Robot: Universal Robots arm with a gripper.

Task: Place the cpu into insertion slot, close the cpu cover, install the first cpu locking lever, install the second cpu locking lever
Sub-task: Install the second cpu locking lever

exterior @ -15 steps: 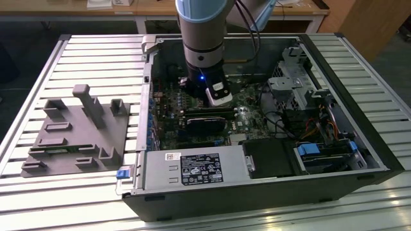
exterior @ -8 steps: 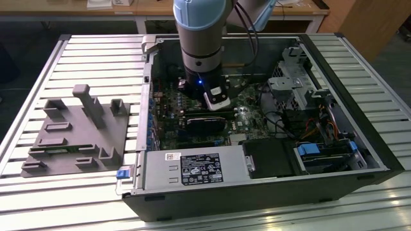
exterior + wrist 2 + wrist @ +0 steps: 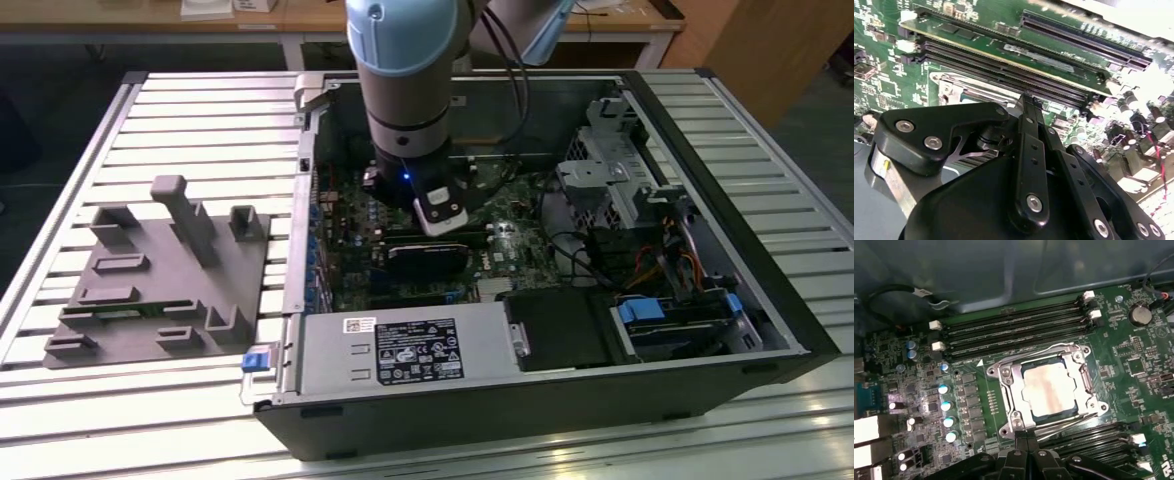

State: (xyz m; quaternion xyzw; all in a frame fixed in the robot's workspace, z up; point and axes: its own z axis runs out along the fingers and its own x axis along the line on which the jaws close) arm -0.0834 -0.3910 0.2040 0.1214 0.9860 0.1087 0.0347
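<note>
cpu (image 3: 1048, 390) sitting in our insertion slot (image 3: 1080, 411), cpu cover (image 3: 1015, 385) down over it, gripper (image 3: 1026, 436) fingers pressed together at the socket's edge

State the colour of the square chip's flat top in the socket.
Dull silvery metal, with a faint warm tint; the square cpu chip shows best in the first wrist view.

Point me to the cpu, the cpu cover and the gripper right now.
cpu (image 3: 1048, 390), first wrist view, middle of its silvery top.
cpu cover (image 3: 1016, 385), first wrist view, the frame's grey side bar beside the chip.
gripper (image 3: 1026, 437), first wrist view, its black fingertips at the socket's edge.
</note>
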